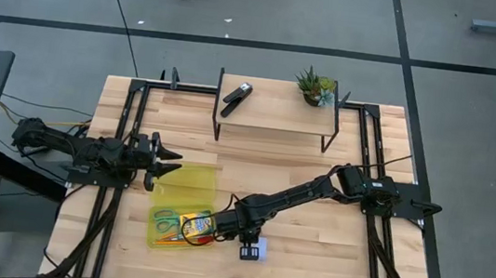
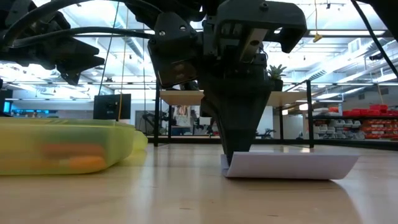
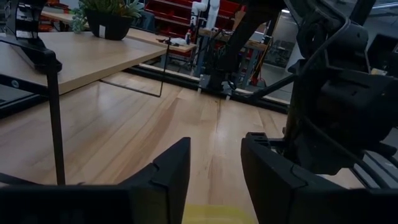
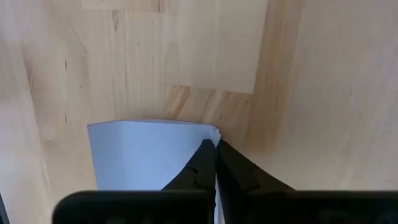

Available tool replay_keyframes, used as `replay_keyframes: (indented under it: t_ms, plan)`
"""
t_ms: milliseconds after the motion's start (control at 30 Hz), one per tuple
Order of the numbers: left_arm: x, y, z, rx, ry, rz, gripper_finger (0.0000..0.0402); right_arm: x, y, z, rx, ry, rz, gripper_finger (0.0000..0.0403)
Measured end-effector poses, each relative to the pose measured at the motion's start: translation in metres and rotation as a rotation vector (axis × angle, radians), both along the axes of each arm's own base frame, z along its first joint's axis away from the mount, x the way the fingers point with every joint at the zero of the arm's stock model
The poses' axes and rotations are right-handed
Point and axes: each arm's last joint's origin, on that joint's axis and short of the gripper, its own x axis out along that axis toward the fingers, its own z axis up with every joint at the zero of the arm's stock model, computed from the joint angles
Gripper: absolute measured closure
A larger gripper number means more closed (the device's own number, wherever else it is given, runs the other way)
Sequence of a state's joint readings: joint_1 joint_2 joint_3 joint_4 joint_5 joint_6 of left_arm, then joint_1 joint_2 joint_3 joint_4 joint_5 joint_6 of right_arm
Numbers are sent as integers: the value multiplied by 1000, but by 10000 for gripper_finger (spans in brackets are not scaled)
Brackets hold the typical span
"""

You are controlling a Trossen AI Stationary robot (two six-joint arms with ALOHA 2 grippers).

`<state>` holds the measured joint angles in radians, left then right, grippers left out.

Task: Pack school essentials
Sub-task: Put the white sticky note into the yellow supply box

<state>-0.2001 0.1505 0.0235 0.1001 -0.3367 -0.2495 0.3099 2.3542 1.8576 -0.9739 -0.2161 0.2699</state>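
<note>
Overhead, the right gripper (image 1: 248, 248) partly hides the note pad (image 4: 146, 155); its wrist view shows jaws apparently pinching its corner.

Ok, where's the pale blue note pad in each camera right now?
High: note pad under the right gripper, right of the yellow pouch.
Low: centre-right on the table, one edge lifted.
Left wrist: not in it.
Right wrist: lower left, pinched at its edge.
Shared landmark: the right gripper.

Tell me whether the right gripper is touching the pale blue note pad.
Touching. The right wrist view shows the right gripper with fingertips closed on the edge of the note pad; the low view shows it lifting that edge off the table.
</note>
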Motion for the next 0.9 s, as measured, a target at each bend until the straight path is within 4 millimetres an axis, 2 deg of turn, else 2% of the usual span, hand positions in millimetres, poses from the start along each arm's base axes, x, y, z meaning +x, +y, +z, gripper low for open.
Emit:
replay_keyframes:
  t_ms: [167,300,600,833,900]
  plan:
    - [0,0,0,-1,0,0,257,-3,-2,18,-40,-46,-9,394]
    - [0,0,0,-1,0,0,255,-2,-7,53,-42,-170,-49,395]
    - [0,0,0,-1,0,0,250,20,-7,92,98,-508,-33,396]
    - [0,0,0,-1,0,0,257,43,-19,102,146,-745,-26,396]
    - [0,0,0,-1,0,0,257,51,-22,99,160,-801,-18,396]
